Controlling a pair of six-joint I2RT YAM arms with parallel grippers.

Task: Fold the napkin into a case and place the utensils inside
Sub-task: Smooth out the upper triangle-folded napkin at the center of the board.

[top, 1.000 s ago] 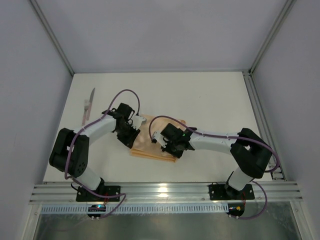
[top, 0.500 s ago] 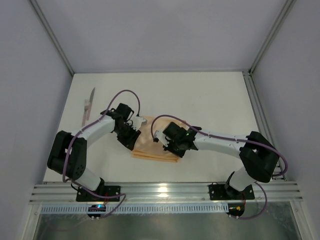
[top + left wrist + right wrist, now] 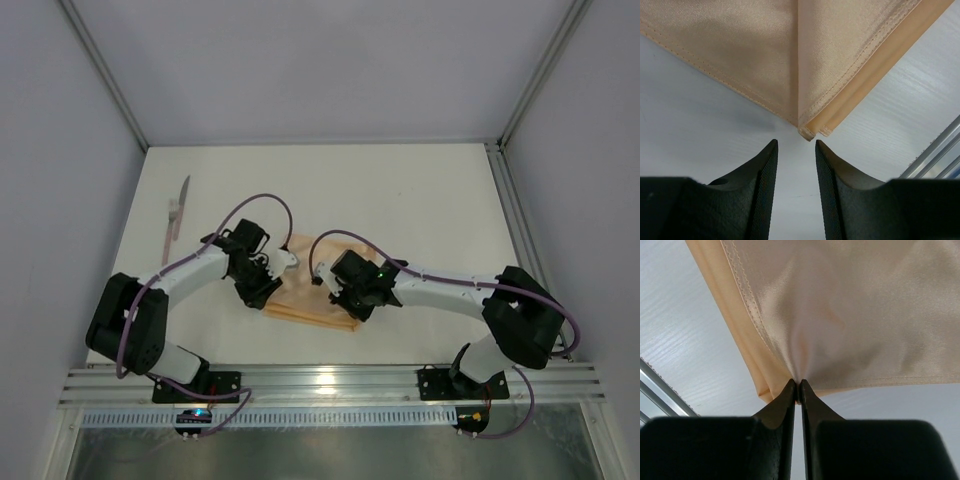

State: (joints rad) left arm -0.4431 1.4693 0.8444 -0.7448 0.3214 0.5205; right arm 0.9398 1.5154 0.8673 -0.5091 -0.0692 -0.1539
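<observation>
Right wrist: glossy folded peach napkin point(image 3: 850, 315) in pinch of right hand point(image 3: 798, 384); left hand point(image 3: 796, 145) narrowly open.

There is one napkin point(image 3: 305, 296), one knife point(image 3: 177, 210) far left of the napkin, and two grippers: the left gripper point(image 3: 795, 145) and the right gripper point(image 3: 797, 385).

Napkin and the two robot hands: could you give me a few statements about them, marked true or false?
1. The right hand is pinching the napkin. True.
2. The left hand is gripping the napkin too. False: its fingers stand open, with the napkin's corner just beyond their tips.
3. The knife is tucked inside the napkin. False: it lies on the table, far to the left, apart from the napkin.
4. The napkin is folded into layers. True: stacked edges show at its corner.
</observation>
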